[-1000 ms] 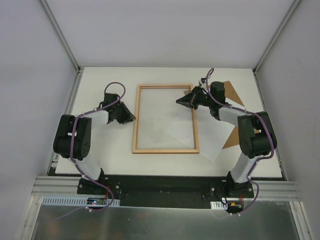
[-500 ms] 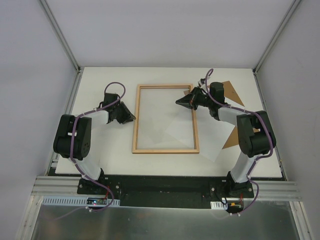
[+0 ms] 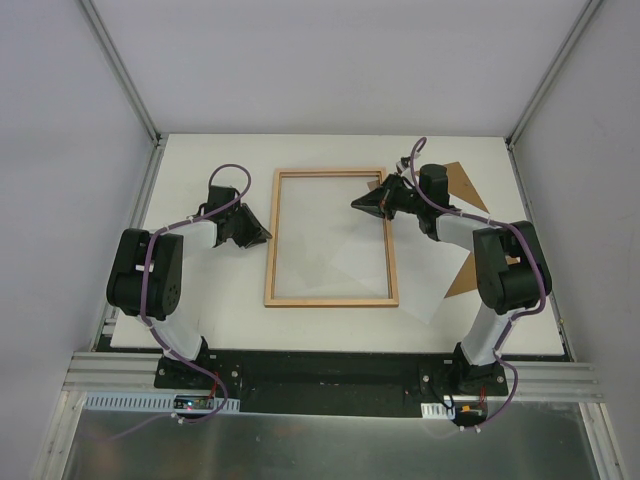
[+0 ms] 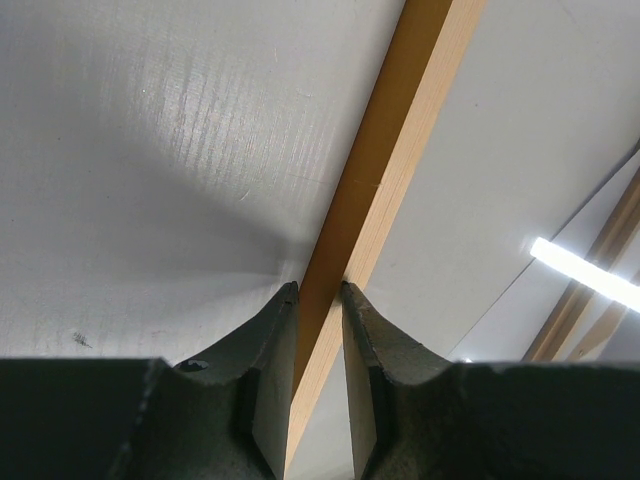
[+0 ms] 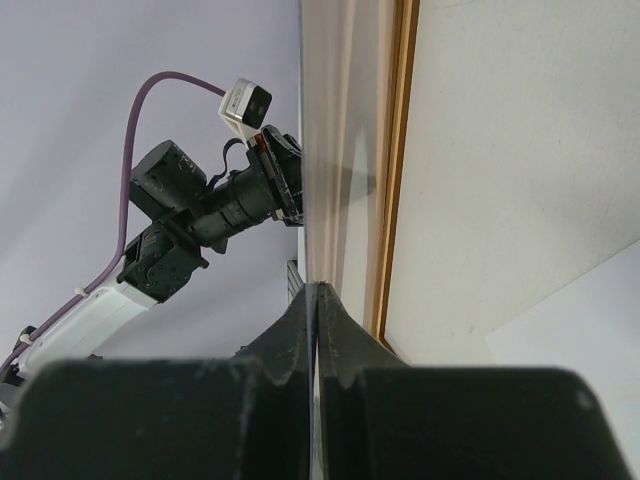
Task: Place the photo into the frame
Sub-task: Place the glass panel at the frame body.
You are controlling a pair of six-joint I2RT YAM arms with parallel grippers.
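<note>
The frame (image 3: 270, 262) lies flat mid-table, a thin wooden rectangle with a clear pane. My left gripper (image 3: 264, 236) is at its left rail. In the left wrist view the fingers (image 4: 272, 340) close on the orange-brown rail (image 4: 392, 165) from both sides. My right gripper (image 3: 357, 204) hovers over the frame's upper right and is shut on a thin pale edge of the photo (image 3: 435, 290). The sheet shows plain white and slopes down to the lower right, with the right rail showing across it. In the right wrist view the gripper (image 5: 316, 286) is pressed shut beside the rail (image 5: 396, 180).
The brown backing board (image 3: 463, 184) lies at the back right, partly behind my right arm, and another brown corner (image 3: 462, 280) shows nearer. Grey walls enclose the table on three sides. My left arm (image 5: 200, 210) shows in the right wrist view.
</note>
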